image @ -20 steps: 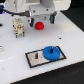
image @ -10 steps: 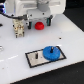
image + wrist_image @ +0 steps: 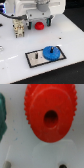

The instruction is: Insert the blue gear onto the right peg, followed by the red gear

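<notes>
1. Nearest the camera in the exterior view, the grey, black-bordered plate (image 3: 44, 55) is lying flat on the white table (image 3: 15, 50), close to the table's front edge and roughly parallel to it.
2. The blue gear (image 3: 51, 52) is sitting on the plate's end toward the exterior view's right, lying flat and covering most of that end; the dark right peg is standing up through its centre hole.
3. On the plate's other end a tiny dark pin (image 3: 36, 56) is standing up from the bare grey face, apart from the blue gear.
4. Farther back, near the table's rear edge, the red gear (image 3: 38, 25) is showing under the robot's white body, between two dark uprights.
5. The gripper (image 3: 38, 24) is hanging over that spot; its two dark fingers are on either side of the red gear with gaps between, so the jaws are apart and not clamped on the gear.
6. In the wrist view the red gear (image 3: 50, 112) is filling most of the picture, its toothed rim and dark centre hole facing the camera, with the white table beneath it.
7. A dark green rounded object (image 3: 2, 115) is showing at the picture's edge beside the red gear, not touching it.
</notes>
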